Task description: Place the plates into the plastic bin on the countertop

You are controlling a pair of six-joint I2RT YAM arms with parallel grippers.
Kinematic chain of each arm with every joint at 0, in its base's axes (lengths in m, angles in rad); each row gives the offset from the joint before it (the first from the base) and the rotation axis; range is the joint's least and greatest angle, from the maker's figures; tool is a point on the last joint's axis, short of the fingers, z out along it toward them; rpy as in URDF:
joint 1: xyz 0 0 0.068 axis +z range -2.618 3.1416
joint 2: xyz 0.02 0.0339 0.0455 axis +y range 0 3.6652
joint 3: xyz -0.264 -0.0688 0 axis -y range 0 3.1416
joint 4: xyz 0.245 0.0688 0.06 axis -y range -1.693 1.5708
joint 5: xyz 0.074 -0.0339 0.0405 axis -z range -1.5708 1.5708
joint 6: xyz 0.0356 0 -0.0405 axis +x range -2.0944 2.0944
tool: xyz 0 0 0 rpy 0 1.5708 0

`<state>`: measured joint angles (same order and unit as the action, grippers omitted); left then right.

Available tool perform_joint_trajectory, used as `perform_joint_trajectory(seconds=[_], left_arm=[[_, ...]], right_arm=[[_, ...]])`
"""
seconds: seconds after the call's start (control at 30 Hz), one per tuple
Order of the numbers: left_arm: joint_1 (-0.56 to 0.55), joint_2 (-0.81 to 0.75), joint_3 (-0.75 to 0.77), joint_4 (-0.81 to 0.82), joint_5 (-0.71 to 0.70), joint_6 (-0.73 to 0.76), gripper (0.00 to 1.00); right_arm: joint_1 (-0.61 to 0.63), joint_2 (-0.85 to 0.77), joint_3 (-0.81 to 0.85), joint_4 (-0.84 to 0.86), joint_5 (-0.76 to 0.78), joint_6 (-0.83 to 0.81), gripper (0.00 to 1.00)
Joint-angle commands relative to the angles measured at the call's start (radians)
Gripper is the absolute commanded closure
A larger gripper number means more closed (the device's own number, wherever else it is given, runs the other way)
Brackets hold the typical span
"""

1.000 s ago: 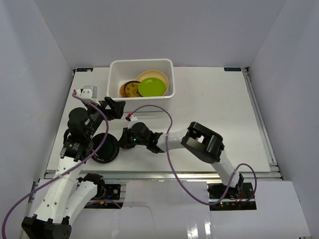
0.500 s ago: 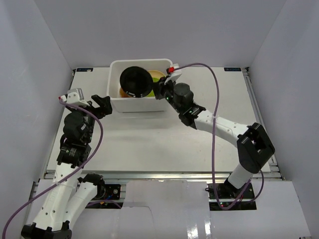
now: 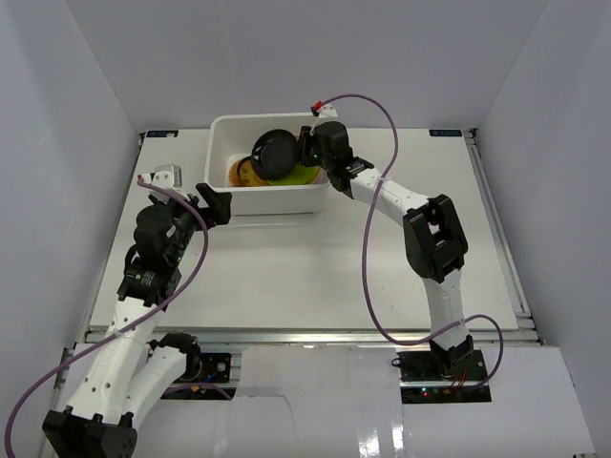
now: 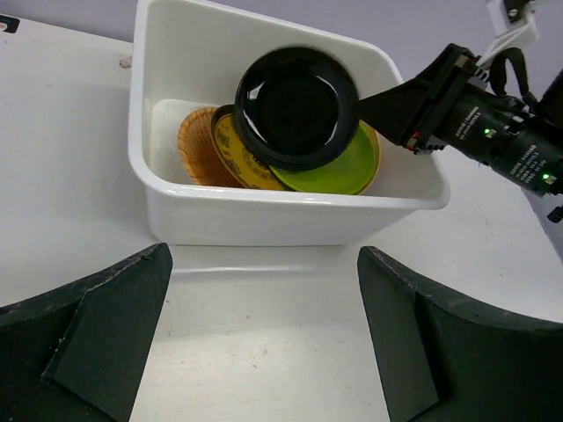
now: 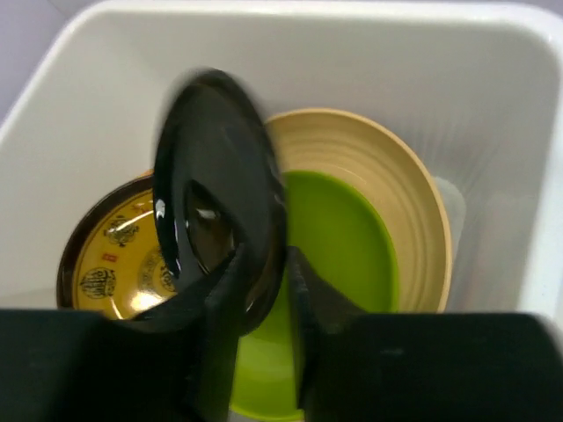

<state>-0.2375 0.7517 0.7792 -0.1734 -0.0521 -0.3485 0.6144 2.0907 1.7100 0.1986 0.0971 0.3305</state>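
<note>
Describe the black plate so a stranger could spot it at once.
Find the white rectangular plastic bin at the far side of the white countertop. Inside, the round glossy black plate sits tilted above the lime green plate and yellow-brown patterned plate, rim between the jaws of the right gripper, the only black dish there.

Left tool (image 3: 216,204) spread wide; right tool (image 3: 304,151) stretched far forward.
</note>
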Motion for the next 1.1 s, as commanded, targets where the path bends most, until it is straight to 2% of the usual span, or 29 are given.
perform_joint_trajectory(seconds=[0.0, 0.03, 0.07, 0.13, 0.23, 0.37, 0.47, 0.57, 0.6, 0.77, 0.83, 0.87, 0.93, 1.0, 1.07], left_arm=[[0.003, -0.009, -0.006, 0.015, 0.038, 0.008, 0.02], [0.003, -0.008, -0.008, 0.017, 0.034, 0.009, 0.02], [0.003, -0.003, -0.006, 0.014, 0.031, 0.011, 0.02], [0.003, 0.001, -0.001, 0.009, 0.041, 0.011, 0.02], [0.004, 0.005, -0.006, 0.015, 0.038, 0.011, 0.02], [0.004, 0.012, -0.001, 0.011, 0.047, 0.009, 0.02], [0.006, 0.009, -0.014, 0.04, 0.09, 0.014, 0.02], [0.004, 0.015, -0.008, 0.04, 0.145, 0.006, 0.02], [0.004, 0.012, -0.005, 0.046, 0.159, 0.0, 0.02], [0.004, -0.032, 0.02, 0.121, 0.322, -0.043, 0.02], [0.004, -0.067, 0.029, 0.164, 0.356, -0.05, 0.02], [0.006, -0.078, 0.034, 0.192, 0.366, -0.07, 0.02], [0.004, -0.091, 0.055, 0.202, 0.389, -0.073, 0.02], [0.006, -0.1, 0.042, 0.221, 0.4, -0.084, 0.02], [0.004, -0.101, 0.026, 0.232, 0.399, -0.107, 0.02]], right_arm=[[-0.005, -0.001, 0.082, -0.038, 0.007, 0.033, 0.65], [-0.007, -0.003, 0.08, -0.031, 0.025, 0.035, 0.54], [-0.008, 0.0, 0.097, -0.036, 0.026, 0.032, 0.51], [-0.013, -0.015, 0.111, -0.042, 0.015, 0.033, 0.45], [-0.013, -0.093, 0.077, -0.015, 0.003, 0.018, 0.43], [-0.013, -0.26, -0.053, 0.07, -0.051, -0.001, 0.42], [-0.013, -0.429, -0.247, 0.15, -0.088, -0.019, 0.36], [-0.013, -0.611, -0.375, 0.2, -0.088, -0.064, 0.18], [-0.012, -0.715, -0.476, 0.214, -0.041, -0.068, 0.1], [-0.011, -1.045, -0.791, 0.363, 0.243, -0.113, 0.1], [-0.013, -1.188, -0.893, 0.389, 0.387, -0.143, 0.02], [-0.012, -1.269, -0.917, 0.39, 0.448, -0.156, 0.19], [-0.013, -1.342, -0.988, 0.39, 0.498, -0.165, 0.09], [-0.013, -1.416, -1.042, 0.391, 0.558, -0.163, 0.1], [-0.012, -1.443, -1.059, 0.377, 0.544, -0.174, 0.1]])
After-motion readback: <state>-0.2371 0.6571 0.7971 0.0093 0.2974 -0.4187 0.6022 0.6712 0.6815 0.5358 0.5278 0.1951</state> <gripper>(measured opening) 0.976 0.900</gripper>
